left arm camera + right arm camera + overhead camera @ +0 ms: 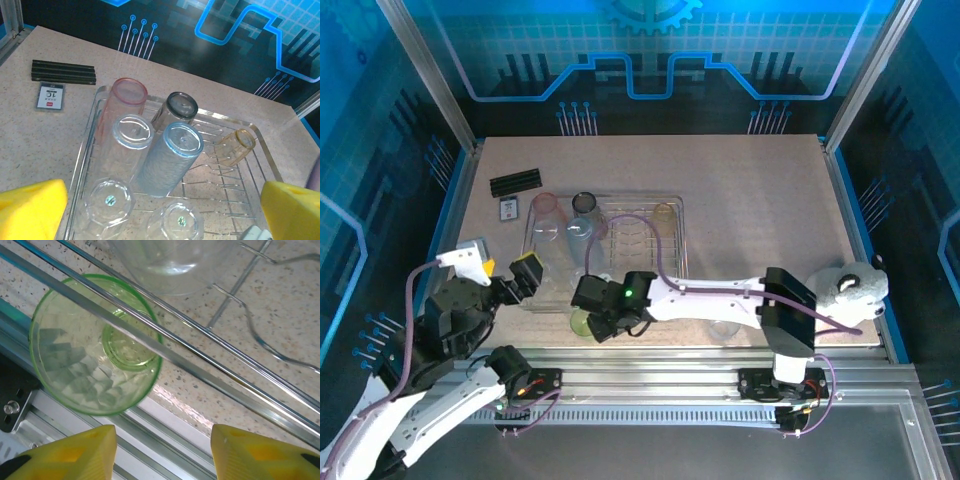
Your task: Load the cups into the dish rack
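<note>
The silver wire dish rack holds several cups. In the left wrist view a pink cup, a smoky grey cup, a clear cup, a blue-tinted clear cup and an orange cup lean on the tines. Two short clear cups stand upside down in front. My left gripper hovers open over the rack's near left part, holding nothing. A green cup stands outside the rack's near rail, at the table edge. My right gripper is half open and closing just short of it.
A black ridged bar and a small card lie left of the rack's far end. A plush toy sits at the right table edge. A faint clear cup stands under the right arm. The metal table rail runs below the right gripper.
</note>
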`<move>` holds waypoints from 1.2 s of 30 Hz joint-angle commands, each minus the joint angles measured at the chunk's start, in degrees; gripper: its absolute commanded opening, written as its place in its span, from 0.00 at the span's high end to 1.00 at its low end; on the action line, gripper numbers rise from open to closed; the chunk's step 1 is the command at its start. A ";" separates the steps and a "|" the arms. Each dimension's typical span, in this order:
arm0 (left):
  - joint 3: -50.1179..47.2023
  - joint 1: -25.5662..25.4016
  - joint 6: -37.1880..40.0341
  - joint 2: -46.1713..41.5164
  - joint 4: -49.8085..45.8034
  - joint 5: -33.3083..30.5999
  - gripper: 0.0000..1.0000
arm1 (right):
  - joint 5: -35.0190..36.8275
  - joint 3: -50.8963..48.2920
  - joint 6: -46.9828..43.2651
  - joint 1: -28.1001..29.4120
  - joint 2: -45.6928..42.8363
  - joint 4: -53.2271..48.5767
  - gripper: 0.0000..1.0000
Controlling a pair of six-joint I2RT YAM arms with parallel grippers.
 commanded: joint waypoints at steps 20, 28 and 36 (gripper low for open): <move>-2.22 0.01 3.39 -2.85 -4.16 -1.06 0.01 | 7.09 10.90 2.02 0.38 10.17 -6.21 0.72; -2.35 0.04 3.58 -2.88 -3.88 -1.64 0.01 | 7.50 10.81 1.50 0.21 10.52 -6.39 0.80; -2.47 0.04 3.12 -2.86 -3.88 -1.93 0.01 | 8.24 10.38 1.59 0.21 9.15 -7.03 0.90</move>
